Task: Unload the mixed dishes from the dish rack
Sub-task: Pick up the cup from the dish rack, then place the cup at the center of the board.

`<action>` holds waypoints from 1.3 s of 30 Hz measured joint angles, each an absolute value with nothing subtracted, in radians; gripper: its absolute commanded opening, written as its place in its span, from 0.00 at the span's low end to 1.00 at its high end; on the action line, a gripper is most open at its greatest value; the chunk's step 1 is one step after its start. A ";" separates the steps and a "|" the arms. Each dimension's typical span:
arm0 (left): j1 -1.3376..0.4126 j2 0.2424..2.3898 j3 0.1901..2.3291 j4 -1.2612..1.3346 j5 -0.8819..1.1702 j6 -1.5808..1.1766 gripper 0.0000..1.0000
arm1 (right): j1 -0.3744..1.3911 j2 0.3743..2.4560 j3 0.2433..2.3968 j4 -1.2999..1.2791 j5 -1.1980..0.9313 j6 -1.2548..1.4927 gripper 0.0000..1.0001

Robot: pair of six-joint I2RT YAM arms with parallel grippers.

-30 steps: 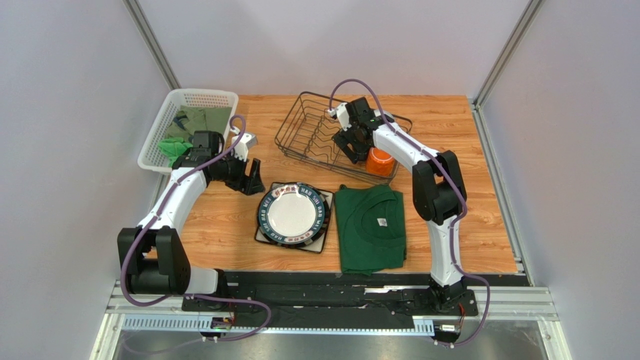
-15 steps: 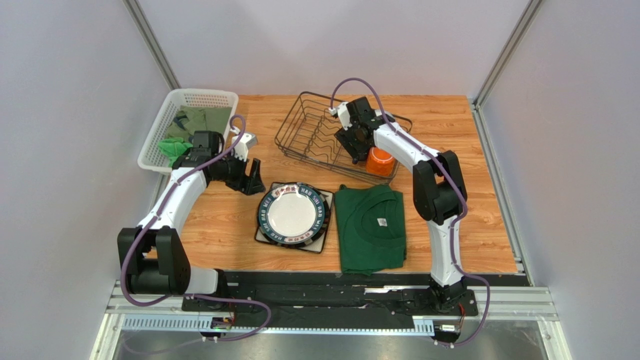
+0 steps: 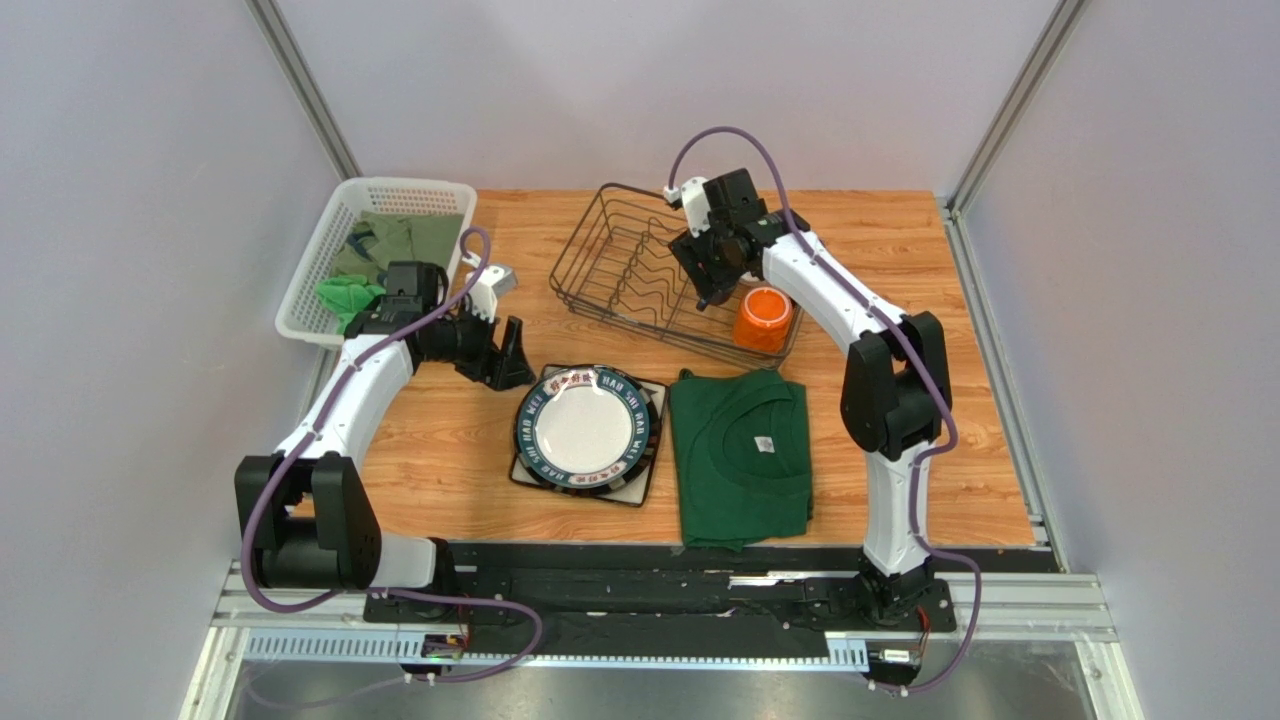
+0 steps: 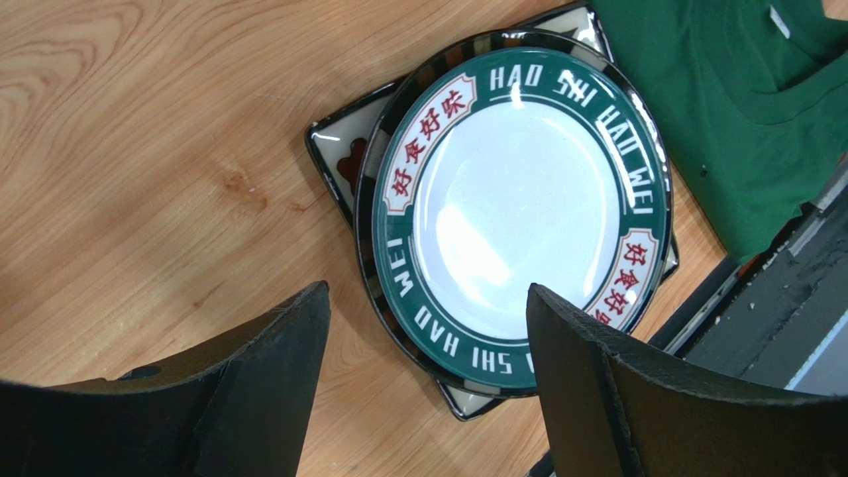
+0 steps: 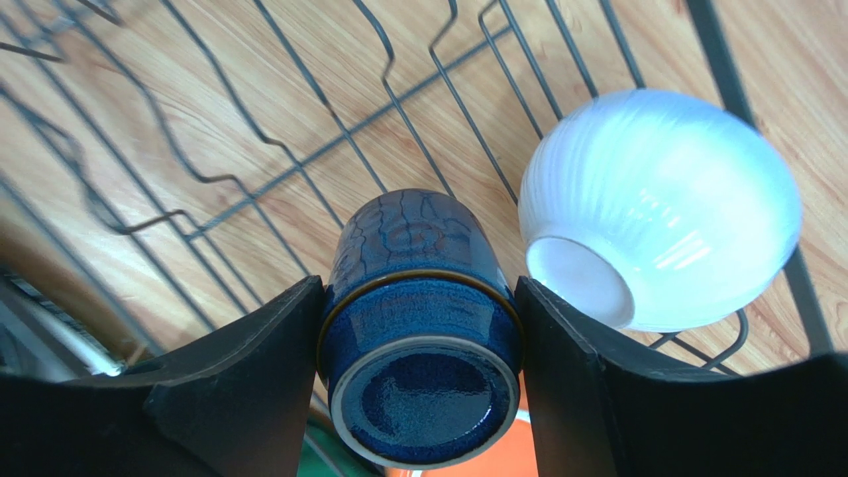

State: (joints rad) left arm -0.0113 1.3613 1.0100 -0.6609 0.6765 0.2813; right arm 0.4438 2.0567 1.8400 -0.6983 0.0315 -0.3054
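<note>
Left gripper (image 4: 426,298) released, jaws wide, nothing held, hovering over table just left of round plate (image 4: 518,199), which sits on square plate (image 4: 333,149). Shirt (image 3: 744,443) right of plates. Rack (image 3: 576,240) far centre. Right gripper (image 5: 420,293) above rack wires, grasping blue mug (image 5: 423,397), one finger each side; mug base faces wrist, long axis along fingers. White bowl (image 5: 662,204) upturned, just right of mug. Orange mug (image 3: 763,318) by rack's near right corner. Right arm holds mug, left well apart; next probably carry mug over rim to table

The round plate (image 4: 513,204) hides most of the square plate (image 4: 336,147).
</note>
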 measured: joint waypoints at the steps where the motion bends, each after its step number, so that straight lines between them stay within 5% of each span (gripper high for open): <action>1: -0.011 1.361 1.011 -0.661 0.684 0.283 0.79 | 0.444 2.046 1.844 -0.699 0.021 -0.299 0.37; 17: -0.012 1.329 1.081 -0.553 0.949 0.199 0.77 | 0.444 1.829 1.893 -0.748 -0.352 -0.093 0.37; 39: -0.214 1.236 1.009 -0.031 1.114 -0.316 0.74 | 0.469 1.668 1.629 -0.567 -0.844 0.093 0.37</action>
State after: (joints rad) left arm -0.2142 1.2358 1.0092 -0.0307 1.1137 -0.3161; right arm 0.4690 1.6680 1.6295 -0.5674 -0.8444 0.0933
